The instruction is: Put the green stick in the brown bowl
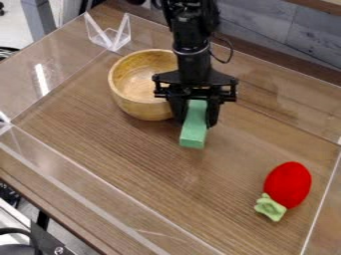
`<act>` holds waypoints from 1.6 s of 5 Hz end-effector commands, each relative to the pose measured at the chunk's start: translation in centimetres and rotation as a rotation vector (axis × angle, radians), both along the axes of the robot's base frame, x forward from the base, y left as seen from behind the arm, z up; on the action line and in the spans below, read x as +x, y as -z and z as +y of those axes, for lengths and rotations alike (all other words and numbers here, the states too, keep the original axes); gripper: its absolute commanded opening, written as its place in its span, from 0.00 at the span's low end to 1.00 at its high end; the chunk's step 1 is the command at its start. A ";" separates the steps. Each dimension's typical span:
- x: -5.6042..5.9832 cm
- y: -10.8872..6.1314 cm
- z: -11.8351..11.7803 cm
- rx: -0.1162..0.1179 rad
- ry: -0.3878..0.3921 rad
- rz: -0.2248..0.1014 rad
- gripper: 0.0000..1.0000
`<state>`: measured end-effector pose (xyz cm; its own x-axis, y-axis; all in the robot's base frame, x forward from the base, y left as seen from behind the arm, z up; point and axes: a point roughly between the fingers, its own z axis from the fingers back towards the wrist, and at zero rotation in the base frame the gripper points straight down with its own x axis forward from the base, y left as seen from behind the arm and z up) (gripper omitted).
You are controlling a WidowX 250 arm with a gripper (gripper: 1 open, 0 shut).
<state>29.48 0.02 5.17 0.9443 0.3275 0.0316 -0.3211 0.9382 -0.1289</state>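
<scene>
The brown bowl [143,85] sits on the wooden surface [107,169] with nothing visible inside. Just to its right, the gripper [197,108] points down — jaws pinching the green stick [196,127], whose long axis runs near-vertical, lower end tilted toward the camera.

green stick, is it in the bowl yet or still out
Still out. The green stick hangs from the shut hand, beside the brown bowl and over the table, not inside it.
</scene>
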 end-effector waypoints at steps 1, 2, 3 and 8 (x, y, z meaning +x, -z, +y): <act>0.6 -0.6 -0.7 0.001 0.011 -0.032 0.00; 0.9 -1.4 -1.4 0.001 0.076 -0.032 0.00; 1.2 -2.3 -2.0 0.001 0.140 -0.032 0.00; 0.3 0.7 0.0 0.004 0.095 -0.029 0.00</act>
